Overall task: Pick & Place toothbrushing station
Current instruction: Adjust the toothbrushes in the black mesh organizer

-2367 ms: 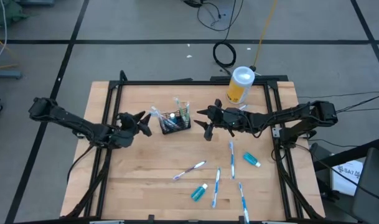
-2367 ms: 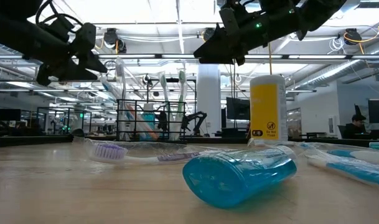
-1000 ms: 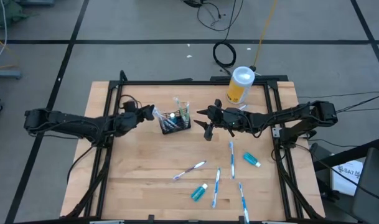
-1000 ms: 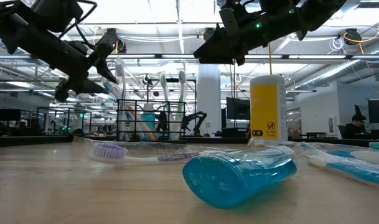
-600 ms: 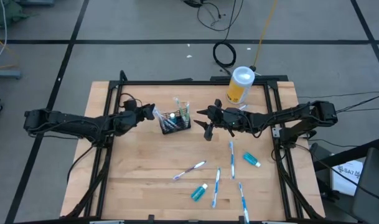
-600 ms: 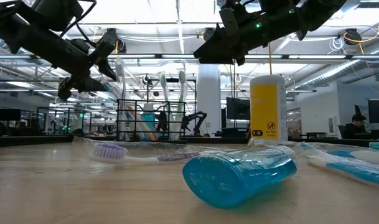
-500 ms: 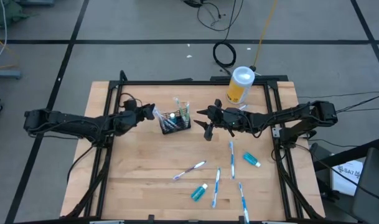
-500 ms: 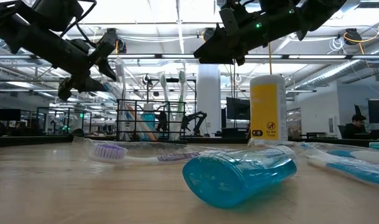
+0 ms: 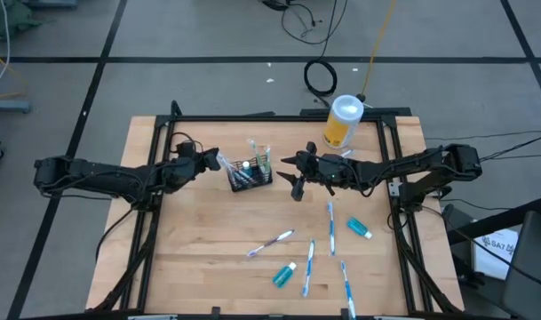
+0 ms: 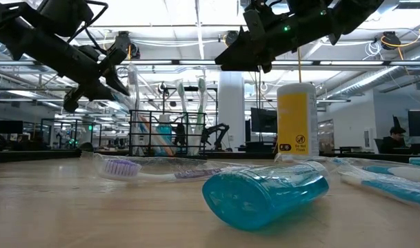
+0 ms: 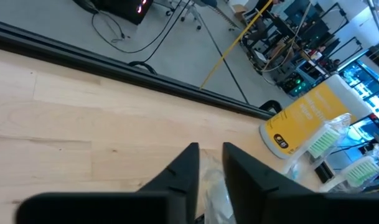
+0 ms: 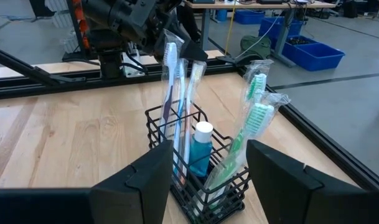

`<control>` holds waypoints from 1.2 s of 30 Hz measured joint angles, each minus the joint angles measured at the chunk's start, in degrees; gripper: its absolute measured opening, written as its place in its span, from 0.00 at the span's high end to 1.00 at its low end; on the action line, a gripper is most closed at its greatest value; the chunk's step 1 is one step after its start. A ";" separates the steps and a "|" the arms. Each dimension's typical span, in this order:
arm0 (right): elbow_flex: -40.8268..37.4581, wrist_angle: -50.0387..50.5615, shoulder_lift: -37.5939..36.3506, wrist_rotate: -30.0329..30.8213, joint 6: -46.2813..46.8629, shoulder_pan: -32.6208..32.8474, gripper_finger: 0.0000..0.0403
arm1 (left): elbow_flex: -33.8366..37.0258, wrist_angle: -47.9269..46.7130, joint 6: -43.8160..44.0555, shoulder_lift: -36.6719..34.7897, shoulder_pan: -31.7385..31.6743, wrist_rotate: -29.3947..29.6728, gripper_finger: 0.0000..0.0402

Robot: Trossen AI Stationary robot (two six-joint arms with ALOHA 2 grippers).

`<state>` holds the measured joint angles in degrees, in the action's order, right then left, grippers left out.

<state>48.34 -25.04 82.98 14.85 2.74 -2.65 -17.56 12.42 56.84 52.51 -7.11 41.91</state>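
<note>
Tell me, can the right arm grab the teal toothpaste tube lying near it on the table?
Probably yes. The right gripper hangs open above the table, and the teal toothpaste tube lies uncovered beside that arm, with nothing on top.

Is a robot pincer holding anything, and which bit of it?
The left pincer pinches the top end of a wrapped toothbrush standing in the caddy. The right pincer is open, holding nothing.

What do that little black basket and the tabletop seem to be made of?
The caddy looks like thin metal wire with a matte black coating: an open grid you can see through. The table looks like pale wood with a smooth finish, since grain and plank seams show.
</note>
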 joint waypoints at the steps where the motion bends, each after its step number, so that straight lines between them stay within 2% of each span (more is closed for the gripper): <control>1: 0.00 0.00 0.00 0.00 0.00 0.00 0.51 | 0.00 0.08 -0.03 0.00 0.00 0.00 0.86; 6: 0.00 0.00 0.00 0.00 -0.20 0.00 0.51 | 0.00 1.47 -1.69 0.00 0.00 0.04 0.97; 8: 0.00 0.02 0.00 0.00 -0.44 0.00 0.51 | 0.00 2.16 -2.61 0.00 0.00 0.07 0.99; 13: 0.00 0.07 0.00 0.00 -0.44 0.00 0.51 | 0.00 3.44 -3.70 0.00 0.00 0.06 0.95; 20: 0.00 1.33 0.00 0.00 -0.44 0.00 0.51 | -0.09 5.00 -7.31 -0.37 0.00 -0.36 0.98; 36: 0.00 1.46 0.00 0.00 -0.44 0.01 0.51 | -7.93 1.03 -17.41 -0.48 0.00 -3.08 0.99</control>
<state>48.34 -23.57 82.98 14.85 2.31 -2.64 -25.50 13.45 39.43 52.03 -7.11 38.83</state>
